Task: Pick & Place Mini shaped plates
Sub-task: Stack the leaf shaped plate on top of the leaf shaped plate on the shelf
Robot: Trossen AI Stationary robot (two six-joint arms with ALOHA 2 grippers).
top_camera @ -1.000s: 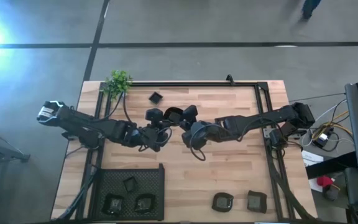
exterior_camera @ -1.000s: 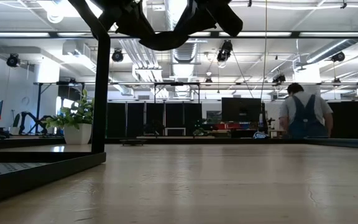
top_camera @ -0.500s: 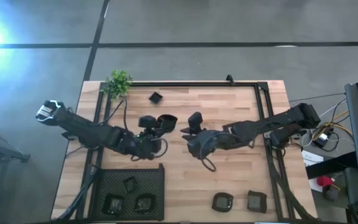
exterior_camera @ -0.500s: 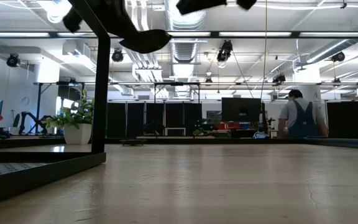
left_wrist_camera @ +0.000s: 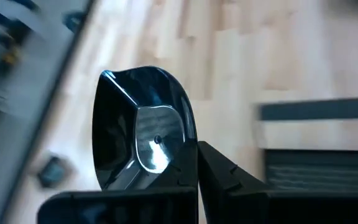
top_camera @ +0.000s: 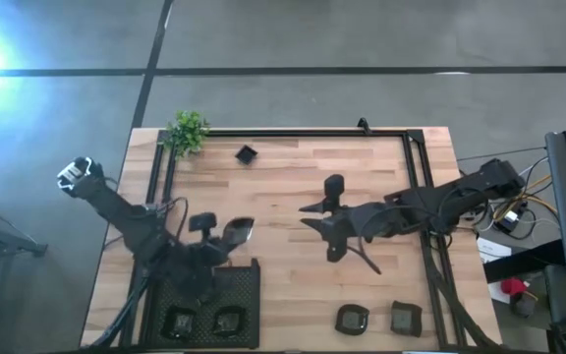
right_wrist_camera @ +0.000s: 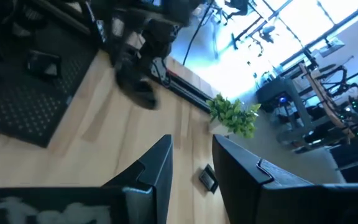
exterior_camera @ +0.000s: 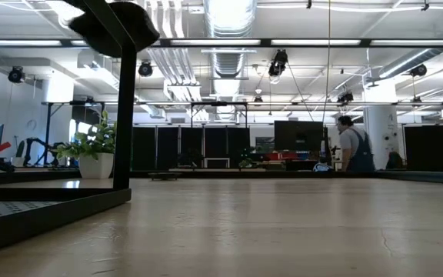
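Note:
My left gripper (top_camera: pixel 222 233) is shut on a glossy dark mini plate (top_camera: pixel 239 230), just beyond the far edge of the black mesh tray (top_camera: pixel 242 280) at the near left. The left wrist view shows that plate (left_wrist_camera: pixel 140 127) large, its hollow facing the camera. Three mini plates lie in the tray (top_camera: pixel 180 320). Two more (top_camera: pixel 352 318) (top_camera: pixel 406 317) rest flat on the wood near the front edge, and one (top_camera: pixel 247 152) lies at the far side. Right of the table's middle, my right gripper (top_camera: pixel 330 208) is open and empty; it (right_wrist_camera: pixel 191 168) has nothing between its fingers. My left gripper pinches the plate by its rim (left_wrist_camera: pixel 188 142) between its two fingers. The plate stands up beyond the fingertips, tipped on edge with its hollow side toward the wrist. It is lifted clear of the table and of the tray.
A small green plant (top_camera: pixel 187 130) stands at the far left corner. Black frame rails (top_camera: pixel 416 177) run along the table's sides and far edge, with a post (exterior_camera: pixel 125 108) in the low view. A person (exterior_camera: pixel 352 148) moves in the room far behind.
My left gripper has carried the plate from the table's middle toward the near left, up to the mesh tray, rolling its wrist so the plate has turned. My right gripper has drawn away from that plate toward the table's right edge and has risen.

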